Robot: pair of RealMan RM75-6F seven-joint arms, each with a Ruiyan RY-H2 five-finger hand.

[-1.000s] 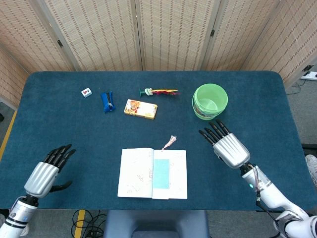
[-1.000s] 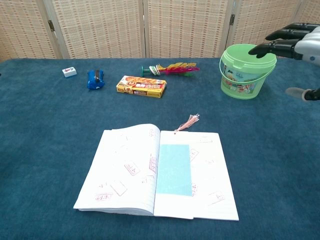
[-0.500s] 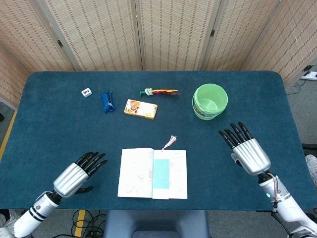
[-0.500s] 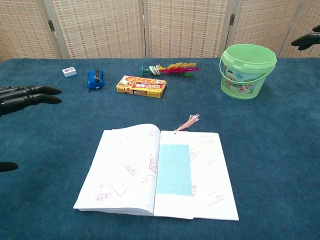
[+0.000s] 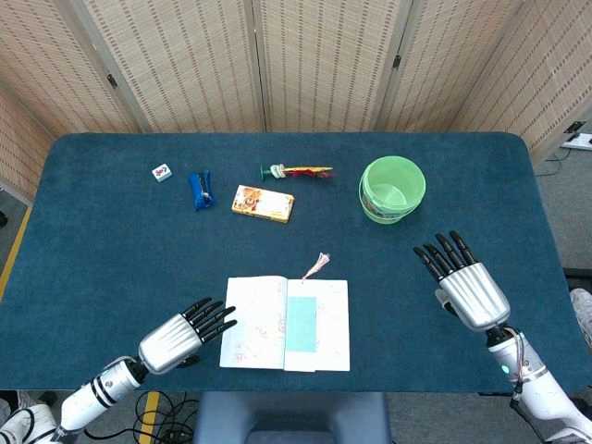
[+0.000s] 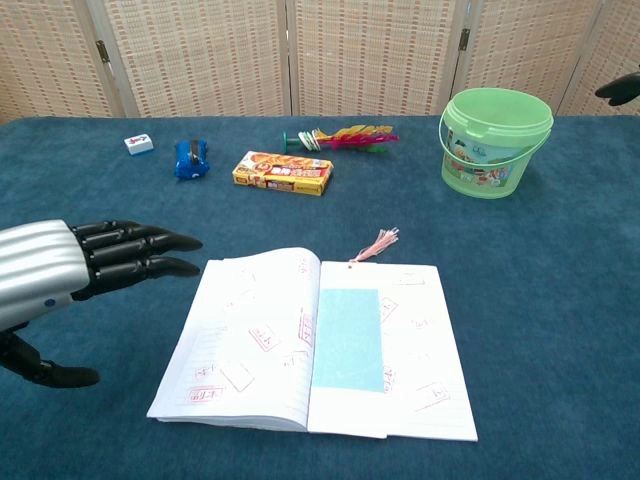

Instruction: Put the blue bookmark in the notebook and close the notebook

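The notebook [image 5: 254,322] [image 6: 250,345] lies open and flat near the table's front edge. A light blue bookmark [image 5: 301,324] [image 6: 348,339] rests on its right page beside the spine, and a pink tassel [image 5: 317,265] [image 6: 377,244] pokes out past the top edge. My left hand [image 5: 181,335] [image 6: 70,268] hovers open just left of the notebook, fingers stretched toward the left page, holding nothing. My right hand [image 5: 465,283] hangs open well to the right of the notebook, empty; the chest view shows only a fingertip of it at the right edge.
A green bucket [image 5: 392,190] [image 6: 496,141] stands at the back right. Along the back lie a yellow box [image 5: 263,203] [image 6: 284,172], a feathered shuttlecock toy [image 5: 296,171] [image 6: 340,136], a blue object [image 5: 200,189] [image 6: 189,159] and a small white tile [image 5: 162,172] [image 6: 139,144].
My left hand has moved right from the table's left edge to just beside the notebook's left page. My right hand has drawn back to the right, away from the bucket.
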